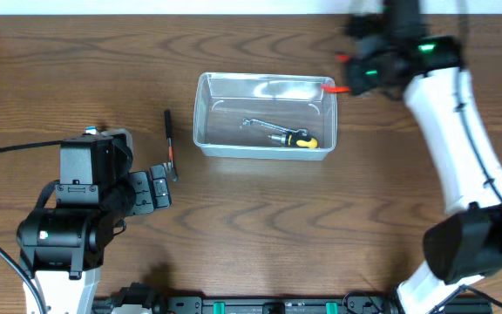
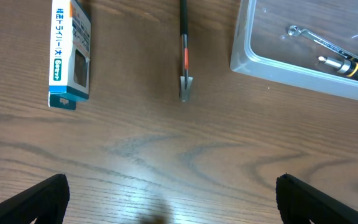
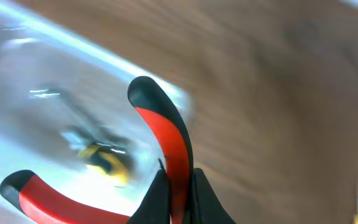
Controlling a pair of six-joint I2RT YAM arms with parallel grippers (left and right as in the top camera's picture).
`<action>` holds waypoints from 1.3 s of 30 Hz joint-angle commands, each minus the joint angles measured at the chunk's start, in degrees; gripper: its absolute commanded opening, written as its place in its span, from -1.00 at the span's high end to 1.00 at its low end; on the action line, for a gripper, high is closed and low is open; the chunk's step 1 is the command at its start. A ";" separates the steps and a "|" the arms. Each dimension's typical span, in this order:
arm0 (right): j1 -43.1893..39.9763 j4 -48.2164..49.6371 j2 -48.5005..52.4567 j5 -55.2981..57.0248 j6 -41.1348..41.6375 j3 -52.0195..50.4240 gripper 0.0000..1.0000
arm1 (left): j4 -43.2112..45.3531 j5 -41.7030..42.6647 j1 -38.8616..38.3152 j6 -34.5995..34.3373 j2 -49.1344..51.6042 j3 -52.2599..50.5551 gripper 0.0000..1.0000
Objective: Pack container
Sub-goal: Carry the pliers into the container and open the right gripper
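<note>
The clear plastic container (image 1: 266, 150) stands on the table's middle and holds a screwdriver with a yellow-and-black handle (image 1: 295, 137) and a small wrench (image 1: 254, 124). My right gripper (image 1: 349, 83) is shut on red-and-black-handled pliers (image 3: 166, 140) and holds them above the container's right rim; the container (image 3: 36, 93) is blurred below. A thin black-and-red tool (image 1: 169, 139) lies left of the container; it also shows in the left wrist view (image 2: 184, 53). My left gripper (image 2: 169, 199) is open and empty above bare wood, below that tool.
A blue-and-white box (image 2: 71, 53) lies left of the thin tool. The container's corner (image 2: 253, 59) shows at the upper right of the left wrist view. A black cable (image 1: 11, 150) runs to the left arm.
</note>
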 commanded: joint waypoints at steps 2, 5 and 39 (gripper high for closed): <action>8.61 0.61 2.36 -0.04 -10.82 0.07 0.98 | -0.09 -0.70 0.04 0.13 0.02 0.83 -0.96; 12.59 1.81 6.45 2.73 -12.59 0.09 0.98 | -0.11 -0.70 0.04 0.13 0.02 0.83 -0.96; 6.82 3.15 24.30 3.76 -9.33 0.04 0.68 | -0.13 -0.70 0.04 0.11 0.02 0.83 -0.96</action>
